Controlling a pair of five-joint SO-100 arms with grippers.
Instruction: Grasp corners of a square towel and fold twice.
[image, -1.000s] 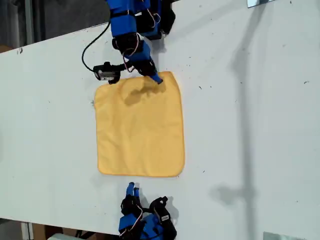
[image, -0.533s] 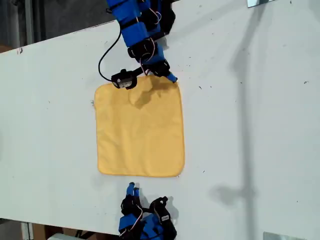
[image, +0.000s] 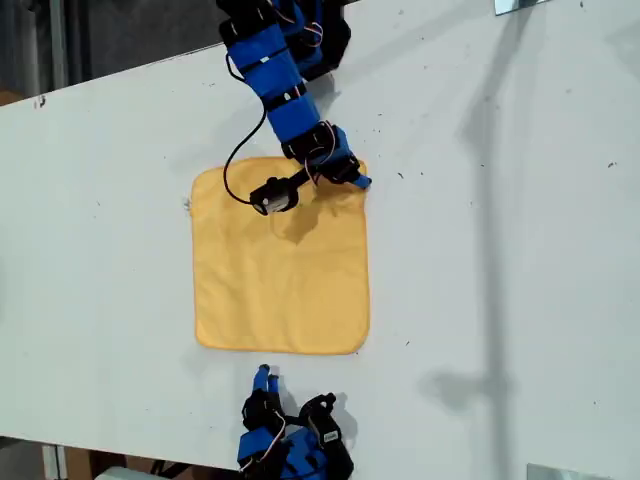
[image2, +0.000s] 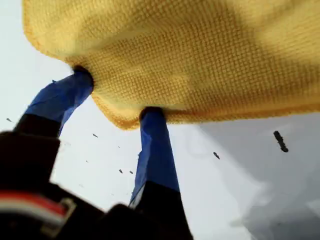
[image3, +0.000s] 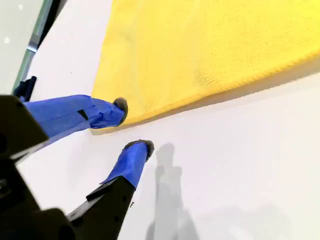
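- The towel (image: 281, 262) lies flat on the white table (image: 520, 250), roughly central in the exterior view, a little toward that view's left.
- My first gripper (image2: 117, 106) reaches in from the top of the exterior view and sits at the corner (image: 350, 172) at that view's top right.
- In the first wrist view its blue fingers (image2: 156, 150) are spread apart, both tips pressed against the yellow hem, the rounded corner bulging between them. The jaws are not closed on the cloth.
- My second gripper (image3: 133, 124) waits at the bottom of the exterior view, just beside the towel's near edge (image: 270, 350).
- Its jaws stand parted and hold nothing: both tips hover above the table, just short of the hem.
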